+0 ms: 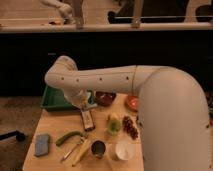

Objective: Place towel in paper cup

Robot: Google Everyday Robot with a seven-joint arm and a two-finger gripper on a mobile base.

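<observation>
The hand (pixel 84 100) hung low over the back of the table (pixel 55 125), at the near right corner of the green tray (pixel 52 101); it was clenched, but whether it touched anything could not be told. No writing could be read on any item.

Just in front of the hand lay a dark, flat packet (pixel 88 120), its label illegible. Right of the hand, along the back edge, stood a dark bowl (pixel 105 98) and further right an orange-red bowl (pixel 133 102). Toward the middle of the table sat a pale green fruit (pixel 114 125) with a bunch of dark grapes (pixel 130 127) beside it.

Nearer the front edge lay a green pepper-like vegetable (pixel 68 137), a utensil (pixel 73 149) and a banana (pixel 81 153) close together. The dark metal cup (pixel 98 148) stood at the front, and the paper cup (pixel 124 150) just to its right, mouth up. A blue pad (pixel 42 144) lay by the front left corner. The towel could not be made out anywhere.
</observation>
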